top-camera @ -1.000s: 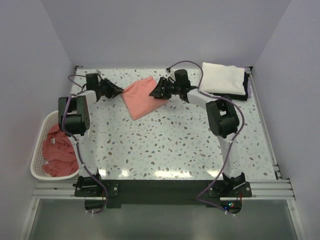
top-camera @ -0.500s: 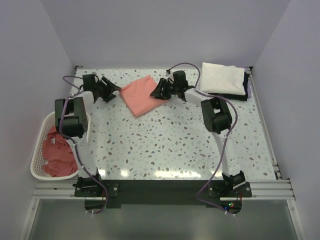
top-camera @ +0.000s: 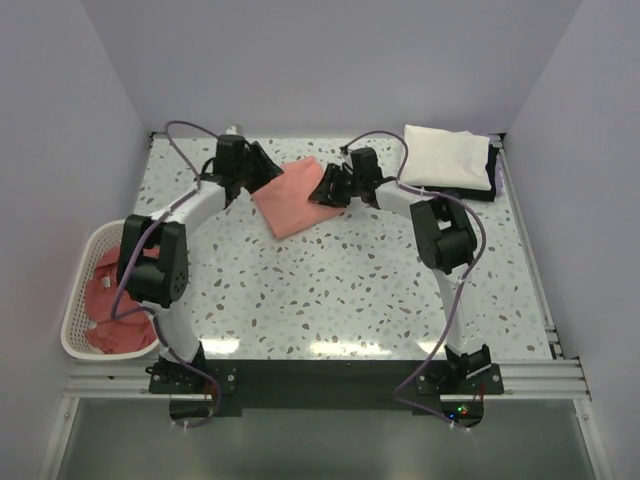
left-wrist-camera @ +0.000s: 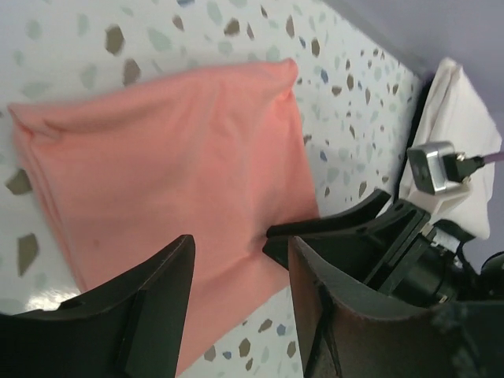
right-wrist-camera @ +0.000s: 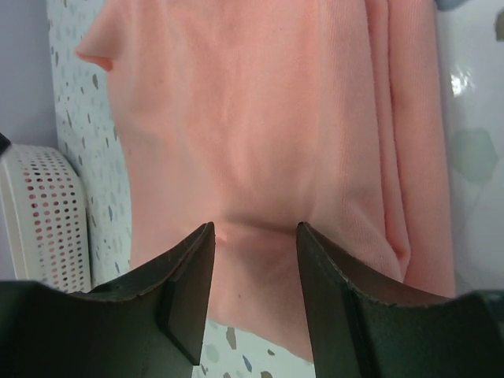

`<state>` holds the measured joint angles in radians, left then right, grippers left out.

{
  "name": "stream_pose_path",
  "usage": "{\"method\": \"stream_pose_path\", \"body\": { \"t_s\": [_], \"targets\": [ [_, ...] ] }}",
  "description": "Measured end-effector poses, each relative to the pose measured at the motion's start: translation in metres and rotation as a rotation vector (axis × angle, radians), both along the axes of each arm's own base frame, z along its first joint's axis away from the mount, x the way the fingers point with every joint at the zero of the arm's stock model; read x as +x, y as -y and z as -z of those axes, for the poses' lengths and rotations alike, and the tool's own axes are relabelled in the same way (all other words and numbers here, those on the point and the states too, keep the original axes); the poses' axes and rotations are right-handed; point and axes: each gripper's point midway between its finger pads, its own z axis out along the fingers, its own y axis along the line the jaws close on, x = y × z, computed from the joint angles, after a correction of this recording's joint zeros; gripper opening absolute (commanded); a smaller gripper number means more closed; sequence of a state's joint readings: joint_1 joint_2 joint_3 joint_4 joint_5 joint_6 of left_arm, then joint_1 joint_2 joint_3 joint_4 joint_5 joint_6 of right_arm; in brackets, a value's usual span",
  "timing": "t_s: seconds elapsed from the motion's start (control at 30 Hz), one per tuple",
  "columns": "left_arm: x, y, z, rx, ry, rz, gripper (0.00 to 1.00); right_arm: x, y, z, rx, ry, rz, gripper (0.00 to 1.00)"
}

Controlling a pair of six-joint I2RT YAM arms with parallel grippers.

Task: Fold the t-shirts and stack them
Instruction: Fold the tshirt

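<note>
A folded salmon-pink t-shirt (top-camera: 290, 200) lies flat at the far middle of the table. My left gripper (top-camera: 264, 170) is open at its far left corner; in the left wrist view (left-wrist-camera: 240, 246) the jaws stand apart above the shirt (left-wrist-camera: 165, 165). My right gripper (top-camera: 323, 188) is open at the shirt's right edge. In the right wrist view (right-wrist-camera: 256, 230) its fingertips (right-wrist-camera: 206, 236) press down on the shirt (right-wrist-camera: 252, 118) and the cloth puckers between them. More pink t-shirts (top-camera: 112, 300) lie crumpled in the white basket (top-camera: 72, 340) at the left.
A folded white cloth (top-camera: 445, 155) lies on a dark item at the far right corner; it also shows in the left wrist view (left-wrist-camera: 465, 110). The basket's lattice wall shows in the right wrist view (right-wrist-camera: 39, 213). Walls close in the table on three sides.
My left arm has swung right from the far left corner to the shirt's far left corner. The shirt has shifted slightly right. My right gripper has stayed at the shirt's right edge.
</note>
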<state>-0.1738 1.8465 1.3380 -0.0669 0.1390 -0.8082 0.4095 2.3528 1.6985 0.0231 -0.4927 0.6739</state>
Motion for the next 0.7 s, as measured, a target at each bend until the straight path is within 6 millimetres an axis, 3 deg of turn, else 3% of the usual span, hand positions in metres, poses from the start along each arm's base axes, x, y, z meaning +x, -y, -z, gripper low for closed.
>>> {"method": "stream_pose_path", "body": {
  "t_s": [0.17,0.3,0.43,0.6,0.7],
  "targets": [
    [-0.045,0.063,0.045,0.053,-0.094,0.117,0.47,-0.028,0.021,0.002,-0.051,-0.045,0.055,0.49],
    [-0.089,0.090,0.087,0.104,-0.188,0.189,0.44,-0.056,0.039,0.004,-0.081,-0.089,0.097,0.49],
    [-0.132,0.114,0.115,0.156,-0.241,0.265,0.42,-0.100,0.060,0.006,-0.093,-0.143,0.132,0.48],
    [-0.184,0.138,0.115,0.166,-0.218,0.350,0.42,-0.159,0.084,0.008,-0.105,-0.177,0.156,0.48],
    [-0.224,0.139,0.116,0.165,-0.233,0.392,0.42,-0.206,0.091,0.010,-0.114,-0.192,0.131,0.48]
  ]
}}
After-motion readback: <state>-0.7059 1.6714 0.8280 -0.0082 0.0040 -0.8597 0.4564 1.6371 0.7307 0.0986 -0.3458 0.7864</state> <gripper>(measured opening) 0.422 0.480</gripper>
